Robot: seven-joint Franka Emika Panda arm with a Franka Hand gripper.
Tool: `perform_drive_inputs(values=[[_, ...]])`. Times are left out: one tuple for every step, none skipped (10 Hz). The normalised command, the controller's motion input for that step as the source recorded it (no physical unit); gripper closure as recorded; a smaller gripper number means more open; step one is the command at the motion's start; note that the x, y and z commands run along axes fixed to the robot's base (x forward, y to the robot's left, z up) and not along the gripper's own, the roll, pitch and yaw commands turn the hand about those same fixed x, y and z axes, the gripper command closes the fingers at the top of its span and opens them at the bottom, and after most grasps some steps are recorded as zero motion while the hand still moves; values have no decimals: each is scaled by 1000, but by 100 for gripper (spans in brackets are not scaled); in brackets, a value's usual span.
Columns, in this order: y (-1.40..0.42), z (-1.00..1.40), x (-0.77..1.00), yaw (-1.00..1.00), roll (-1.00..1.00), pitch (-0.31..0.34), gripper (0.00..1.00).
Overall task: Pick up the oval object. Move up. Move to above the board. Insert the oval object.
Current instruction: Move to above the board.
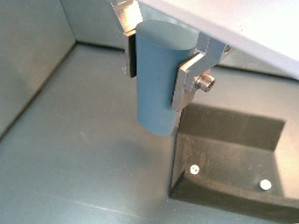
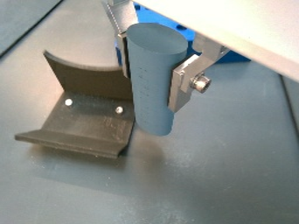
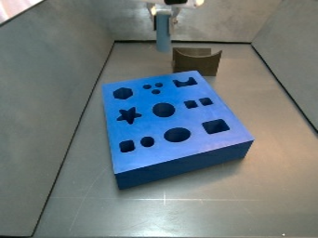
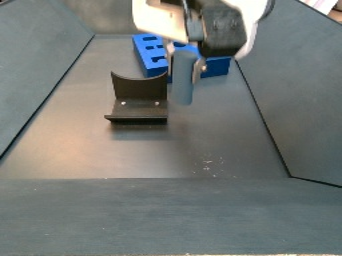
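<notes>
My gripper (image 1: 160,64) is shut on the oval object (image 1: 159,83), a slim light grey-blue peg held upright by its upper part, its lower end clear of the grey floor. It shows the same way in the other wrist picture (image 2: 152,83). In a side view the gripper (image 3: 163,22) holds the peg (image 3: 163,35) above the far end of the bin, beyond the board (image 3: 172,119), a thick bright-blue block with star, hexagon, round, square and oval cutouts. In the other side view the peg (image 4: 189,78) hangs in front of the board (image 4: 150,50).
The fixture (image 3: 198,59), a dark L-shaped bracket on a base plate, stands just beside the peg; it also shows in both wrist views (image 1: 233,162) (image 2: 82,114) and a side view (image 4: 136,98). Grey walls (image 3: 74,65) enclose the floor.
</notes>
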Motion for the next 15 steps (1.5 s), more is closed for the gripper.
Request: perform_drive_inputs(values=[[-148,1000,239,-115,50,-36,100],[-150,1000,241,-108,47,-20,100],[-139,1000,222,-78,44,36,100],[-126,1000,209,-46,41,79,100],[-118,1000,201,-26,40,101,100],[-113,1000,195,-14,41,106,100],[-102,1000,176,9,44,105,100],[-96,1000,167,18,44,105,100],[-89,1000,152,26,44,104,100],[-82,1000,136,30,43,106,100],[-65,943,112,35,42,105,100],[-45,708,73,34,40,102,100],[-31,532,51,31,38,103,100],[-23,417,42,31,36,102,100],[-16,185,34,32,32,102,100]])
